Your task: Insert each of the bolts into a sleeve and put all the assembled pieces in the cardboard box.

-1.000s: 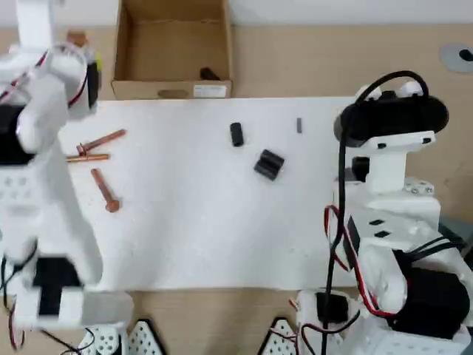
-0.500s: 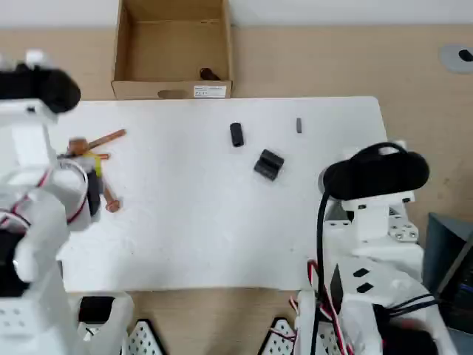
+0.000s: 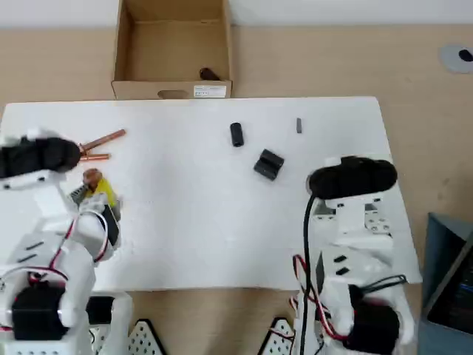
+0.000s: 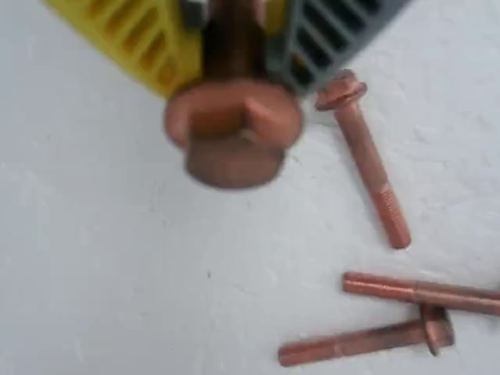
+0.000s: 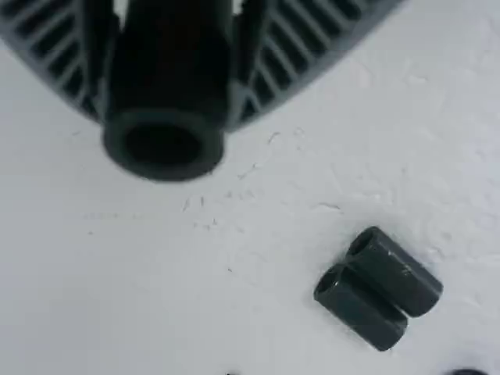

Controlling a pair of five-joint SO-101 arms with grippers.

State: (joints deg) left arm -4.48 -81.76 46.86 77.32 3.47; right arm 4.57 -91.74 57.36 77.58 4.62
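Note:
My left gripper (image 4: 234, 43) is shut on a copper bolt (image 4: 234, 133), whose head points at the camera. The high view shows this bolt (image 3: 92, 177) above the mat's left side. Three more copper bolts (image 4: 363, 160) (image 4: 422, 291) (image 4: 363, 344) lie on the white mat beneath it. My right gripper (image 5: 168, 47) is shut on a black sleeve (image 5: 164, 117), its open end facing the camera. Two black sleeves (image 5: 379, 287) lie side by side on the mat nearby; the high view has this pair (image 3: 269, 164) at mid-mat, left of the right arm. A single sleeve (image 3: 236, 134) lies beyond them.
The cardboard box (image 3: 172, 90) stands open at the mat's far edge, with a dark piece (image 3: 209, 74) in its front right corner. A small grey pin (image 3: 298, 126) lies on the white mat (image 3: 192, 222). A dark bin (image 3: 451, 288) stands at the right edge.
Both arms have drawn back toward the table's front. The left arm came down from beside the box with a bolt in its gripper, over the loose bolts.

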